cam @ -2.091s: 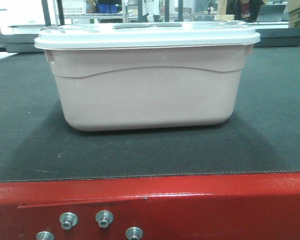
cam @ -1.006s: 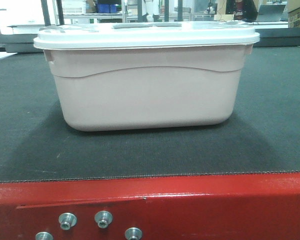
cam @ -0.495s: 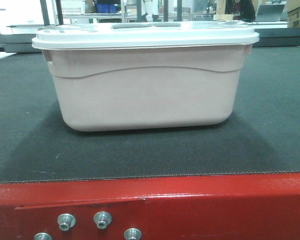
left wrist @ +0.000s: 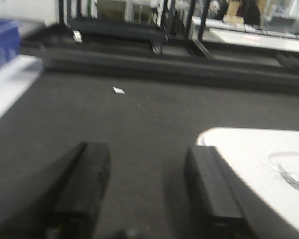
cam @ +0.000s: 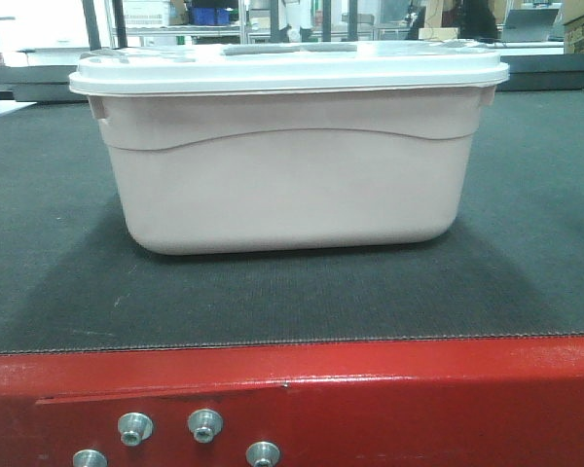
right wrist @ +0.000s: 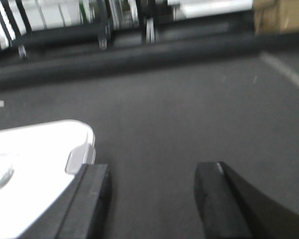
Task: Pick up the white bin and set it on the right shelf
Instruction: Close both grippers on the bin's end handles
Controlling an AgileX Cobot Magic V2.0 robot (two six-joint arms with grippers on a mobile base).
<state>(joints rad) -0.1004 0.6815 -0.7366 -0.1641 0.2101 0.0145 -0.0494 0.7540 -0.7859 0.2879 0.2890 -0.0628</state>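
Observation:
The white bin, a pale pinkish tub with a flat white lid, stands on the grey carpeted table, filling the middle of the front view. My left gripper is open over the carpet, its right finger beside the left end of the bin's lid. My right gripper is open too, its left finger next to the right end of the lid and its clear latch tab. Neither gripper holds anything. The right shelf is out of view.
The table has a red front frame with several bolts. A blue crate sits at the far left. Black-framed carts and racks stand beyond the table. A cardboard box is at the back right.
The front view has shifted slightly, so the bin appears a few pixels further right than half a second ago. The bin itself rests in the same place on the carpet.

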